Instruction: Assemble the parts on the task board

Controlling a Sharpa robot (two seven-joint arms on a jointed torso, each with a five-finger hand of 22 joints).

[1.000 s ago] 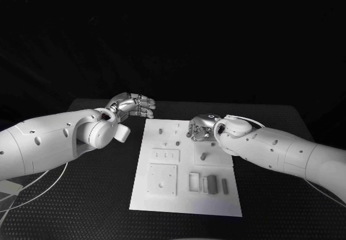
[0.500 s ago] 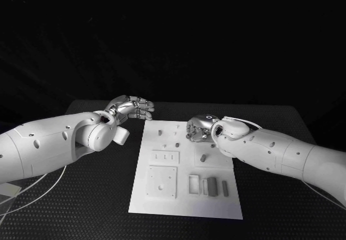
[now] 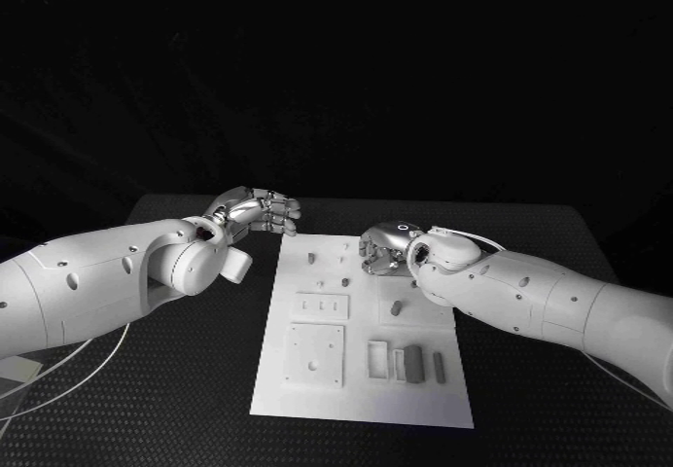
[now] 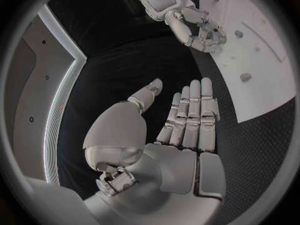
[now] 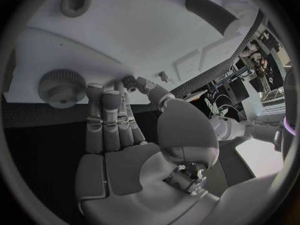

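Lying at the middle of the black bench [image 3: 183, 389], the white rectangular task board [image 3: 368, 384] carries small grey parts: pegs [image 3: 396, 307] near its centre and cylinders lying flat toward five o'clock. At about one o'clock of the board, the silver right hand [image 3: 381, 247] rests its fingertips [image 5: 107, 91] on the board's far edge beside a grey knurled round part [image 5: 61, 87]; whether anything is pinched cannot be told. At eleven o'clock, just off the board's corner, the silver left hand [image 3: 261, 210] hovers open, fingers straight and together, holding nothing.

Risk, as a judgement: pressing at the edge could tip or slide the board and shake the standing pegs loose; a finger sweep could also push the knurled part off its seat.

The right wrist view resolves the knurled part and a round socket [image 5: 75, 2], which the head view hides behind the hand. The left wrist view shows that hand's bare palm [image 4: 178, 162].
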